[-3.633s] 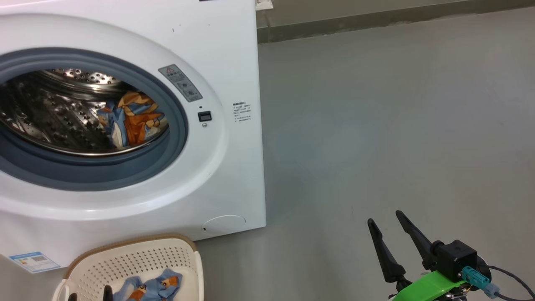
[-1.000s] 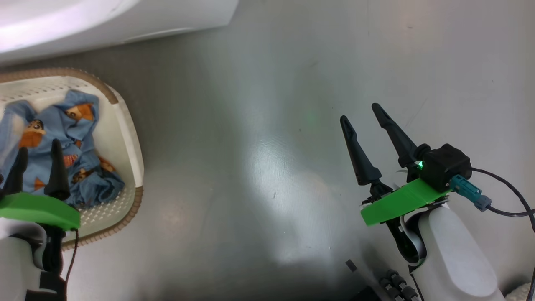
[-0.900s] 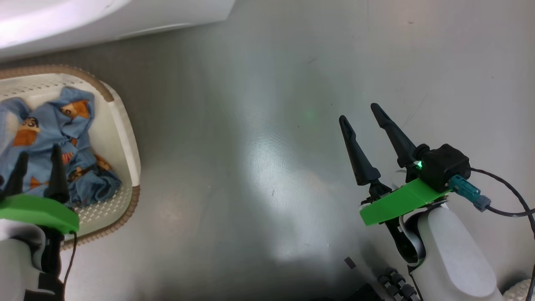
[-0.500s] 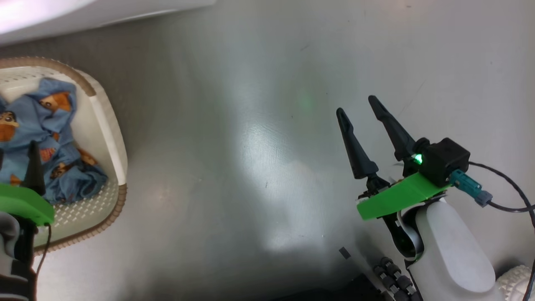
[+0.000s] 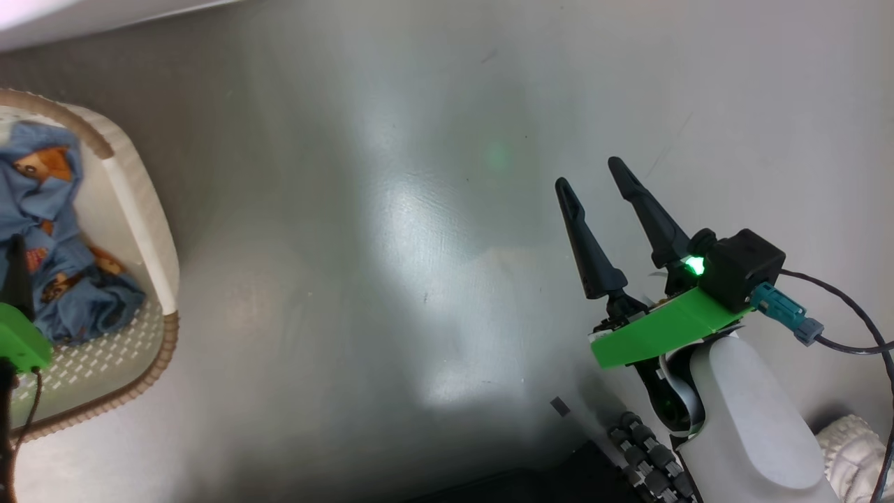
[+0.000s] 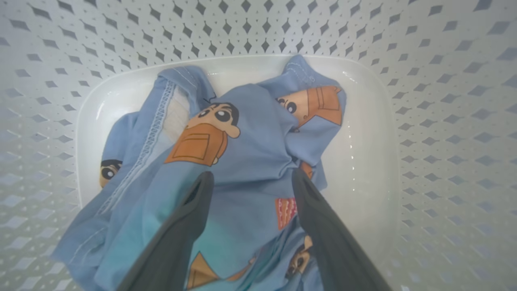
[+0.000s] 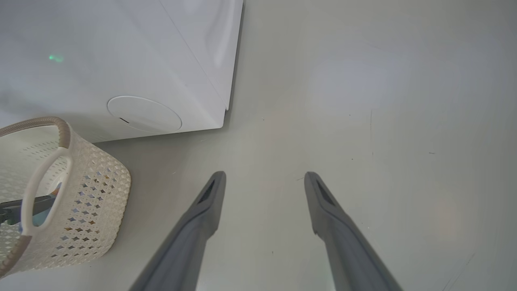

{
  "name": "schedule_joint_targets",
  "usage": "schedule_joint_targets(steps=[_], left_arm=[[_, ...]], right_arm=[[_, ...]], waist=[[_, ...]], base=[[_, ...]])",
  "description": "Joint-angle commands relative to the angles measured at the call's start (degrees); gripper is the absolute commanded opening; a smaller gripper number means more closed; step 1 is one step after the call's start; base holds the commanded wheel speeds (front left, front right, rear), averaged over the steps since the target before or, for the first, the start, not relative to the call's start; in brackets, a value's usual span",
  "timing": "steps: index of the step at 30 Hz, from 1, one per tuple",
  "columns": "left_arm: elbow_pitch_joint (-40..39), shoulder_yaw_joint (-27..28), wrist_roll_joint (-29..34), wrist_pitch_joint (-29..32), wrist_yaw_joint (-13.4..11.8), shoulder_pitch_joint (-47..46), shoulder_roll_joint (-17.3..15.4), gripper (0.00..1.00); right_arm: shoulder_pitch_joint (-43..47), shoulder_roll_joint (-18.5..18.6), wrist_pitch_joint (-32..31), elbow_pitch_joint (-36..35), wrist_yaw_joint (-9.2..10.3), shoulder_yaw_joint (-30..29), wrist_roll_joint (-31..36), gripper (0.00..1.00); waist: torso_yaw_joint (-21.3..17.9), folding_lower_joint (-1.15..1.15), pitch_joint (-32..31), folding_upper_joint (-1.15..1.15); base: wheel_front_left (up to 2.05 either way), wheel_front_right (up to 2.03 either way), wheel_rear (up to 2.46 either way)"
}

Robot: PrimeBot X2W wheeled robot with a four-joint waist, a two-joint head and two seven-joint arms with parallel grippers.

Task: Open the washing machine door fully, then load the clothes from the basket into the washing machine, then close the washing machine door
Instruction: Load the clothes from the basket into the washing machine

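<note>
The cream basket (image 6: 424,81) holds crumpled light blue clothes (image 6: 242,137) with orange cartoon figures. My left gripper (image 6: 251,174) hangs open inside the basket, its fingertips just above the fabric and nothing between them. In the head view the basket (image 5: 150,230) and clothes (image 5: 42,202) sit at the left edge, with one left finger (image 5: 15,269) over them. My right gripper (image 5: 588,173) stands open and empty over bare floor, well right of the basket. The washing machine (image 7: 121,60), with its round white flap (image 7: 144,114), stands just behind the basket (image 7: 80,194). The washing machine door is out of view.
Smooth grey floor (image 5: 391,265) spreads between the basket and my right arm. My own base and a black cable (image 5: 838,335) fill the lower right corner. The machine's white bottom edge (image 5: 70,17) runs along the top left.
The head camera has dropped from the open drum to the floor and keeps shifting, so the basket slides toward the picture's left edge. Both grippers stay open.
</note>
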State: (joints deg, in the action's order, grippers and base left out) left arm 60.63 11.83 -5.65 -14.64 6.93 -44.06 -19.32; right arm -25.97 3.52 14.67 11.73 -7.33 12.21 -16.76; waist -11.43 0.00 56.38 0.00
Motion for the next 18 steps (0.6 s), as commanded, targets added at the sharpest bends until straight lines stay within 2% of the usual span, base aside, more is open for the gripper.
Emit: schedule_joint_targets(steps=[1, 8, 18], left_arm=[[1.02, 0.71, 0.67, -0.06, -0.62, 1.05, -3.24, 1.00], [5.62, -1.45, 2.30, 2.62, -2.10, -2.35, -5.14, 1.00], [9.62, -3.86, 3.34, 5.90, -3.09, -6.31, -6.13, 1.00]], right_arm=[[1.79, -0.63, 0.33, -1.16, -0.16, 1.33, -0.46, 1.00], [2.02, -0.63, 0.33, -1.52, -0.16, 1.71, -1.24, 1.00], [2.16, -0.64, 0.33, -1.90, -0.16, 1.61, -1.51, 1.00]], waist=[[-0.60, 0.00, 0.70, 0.00], [-1.41, 0.00, 1.84, 0.00], [-1.88, 0.00, 2.84, 0.00]], base=[[0.00, 0.00, 0.00], [0.00, 0.00, 0.00], [0.00, 0.00, 0.00]])
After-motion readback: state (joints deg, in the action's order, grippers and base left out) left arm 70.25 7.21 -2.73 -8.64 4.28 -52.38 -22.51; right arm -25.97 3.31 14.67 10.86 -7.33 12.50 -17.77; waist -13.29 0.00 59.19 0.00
